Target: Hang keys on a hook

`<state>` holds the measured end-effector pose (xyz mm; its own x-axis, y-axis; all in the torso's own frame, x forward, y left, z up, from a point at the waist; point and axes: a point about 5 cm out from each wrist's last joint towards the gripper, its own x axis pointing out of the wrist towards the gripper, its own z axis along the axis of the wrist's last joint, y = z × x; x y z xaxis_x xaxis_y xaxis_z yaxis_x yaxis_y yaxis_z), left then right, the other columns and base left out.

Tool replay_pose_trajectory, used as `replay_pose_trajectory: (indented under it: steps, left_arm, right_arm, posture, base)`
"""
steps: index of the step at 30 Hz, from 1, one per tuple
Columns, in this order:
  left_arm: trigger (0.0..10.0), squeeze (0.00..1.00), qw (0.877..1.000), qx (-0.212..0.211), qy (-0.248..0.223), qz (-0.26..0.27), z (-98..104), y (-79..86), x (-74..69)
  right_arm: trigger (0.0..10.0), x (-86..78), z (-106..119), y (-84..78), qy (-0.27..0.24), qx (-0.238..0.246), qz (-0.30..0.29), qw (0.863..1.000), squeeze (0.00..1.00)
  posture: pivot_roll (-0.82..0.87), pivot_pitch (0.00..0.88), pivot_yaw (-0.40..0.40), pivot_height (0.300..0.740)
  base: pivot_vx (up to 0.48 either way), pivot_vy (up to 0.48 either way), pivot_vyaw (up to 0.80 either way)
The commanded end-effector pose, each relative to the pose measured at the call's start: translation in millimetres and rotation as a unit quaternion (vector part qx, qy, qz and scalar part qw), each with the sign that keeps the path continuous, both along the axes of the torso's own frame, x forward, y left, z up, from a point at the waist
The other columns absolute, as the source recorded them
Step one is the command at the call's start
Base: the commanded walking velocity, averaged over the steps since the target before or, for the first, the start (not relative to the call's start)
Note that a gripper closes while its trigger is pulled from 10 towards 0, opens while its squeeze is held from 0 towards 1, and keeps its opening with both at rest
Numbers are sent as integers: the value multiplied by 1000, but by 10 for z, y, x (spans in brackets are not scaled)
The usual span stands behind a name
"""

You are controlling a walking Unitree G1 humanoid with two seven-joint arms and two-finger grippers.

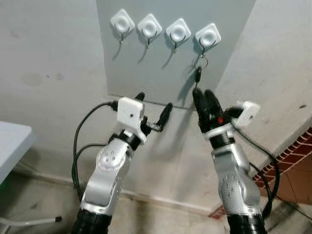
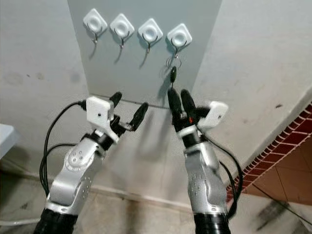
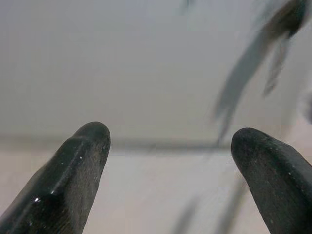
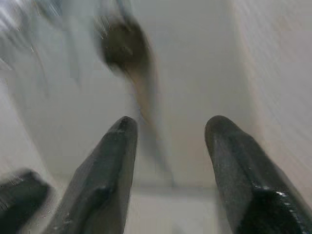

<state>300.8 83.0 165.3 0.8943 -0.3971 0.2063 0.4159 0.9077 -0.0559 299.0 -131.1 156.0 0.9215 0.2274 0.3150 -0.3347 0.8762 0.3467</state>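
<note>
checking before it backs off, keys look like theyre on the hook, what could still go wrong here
1. The right gripper, open, sits just below the hanging keys; lifting or swinging as it withdraws could knock the ring off the rightmost hook.
2. The ring seems to sit near the hook's tip, so a nudge might drop it.
3. The left gripper, open near the grey panel, could scrape it.

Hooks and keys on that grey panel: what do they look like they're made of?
The hooks have glossy white square bases, likely plastic, each with a thin bent prong that looks like metal wire. The keys hang from the rightmost hook on a thin shiny ring, probably metal, with a dark piece below; its material is too small to tell. The panel is matte grey.
</note>
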Motion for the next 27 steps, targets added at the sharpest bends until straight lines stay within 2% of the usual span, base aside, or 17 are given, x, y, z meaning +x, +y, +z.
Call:
replay_pose_trajectory:
  steps: [1, 2, 5, 6, 8, 11, 12, 16, 18, 24, 27]
  left_arm:
    - [10000, 0, 1000, -6, 15, 19, -88, 45, 12]
    - [10000, 0, 999, -9, 23, 26, -129, 67, 13]
    - [10000, 0, 997, -24, 54, 53, -305, 166, -9]
    - [10000, 0, 996, -26, 61, 60, -365, 202, -28]
    - [10000, 0, 995, -33, 64, 64, -411, 232, -48]
    - [10000, 0, 991, -42, 91, 89, -569, 337, -80]
    - [10000, 0, 989, -41, 95, 102, -633, 403, -121]
    - [10000, 0, 988, -61, 99, 106, -636, 483, -174]
    - [10000, 0, 987, -70, 89, 111, -576, 586, -245]
    - [10000, 0, 987, -56, 58, 137, -494, 724, -380]
    - [10000, 0, 988, -50, 51, 140, -512, 742, -455]
  right_arm:
    - [10000, -13, -56, -44, 6, -27, -21, 999, 90]
    - [10000, -29, -96, -73, 13, -38, -31, 999, 0]
    - [10000, -129, -273, -207, 45, -66, -74, 994, 0]
    - [10000, -174, -343, -257, 53, -93, -89, 990, 0]
    - [10000, -212, -414, -293, 66, -117, -98, 986, 0]
    - [10000, -299, -589, -401, 110, -147, -144, 972, 0]
    - [10000, -376, -653, -465, 128, -150, -168, 966, 0]
    - [10000, -477, -640, -504, 125, -148, -179, 965, 0]
    - [10000, -608, -546, -528, 96, -159, -194, 963, 0]
    - [10000, -798, -399, -445, 57, -162, -206, 963, 0]
    - [10000, -867, -456, -427, 72, -164, -208, 962, 0]
  posture:
    - [11, 53, -73, 740]
    - [11, 53, -73, 740]
    - [8, 50, -74, 740]
    - [6, 48, -75, 740]
    - [6, 46, -74, 740]
    - [2, 41, -70, 740]
    - [1, 36, -68, 740]
    - [-3, 34, -63, 740]
    - [-2, 31, -60, 740]
    - [-7, 20, -55, 740]
    - [-9, 18, -56, 740]
  base:
    - [0, 0, 0]
    - [0, 0, 0]
    - [0, 0, 0]
    - [0, 0, 0]
    - [0, 0, 0]
    - [0, 0, 0]
    - [0, 0, 0]
    - [0, 0, 0]
    - [0, 0, 0]
    - [0, 0, 0]
    - [0, 0, 0]
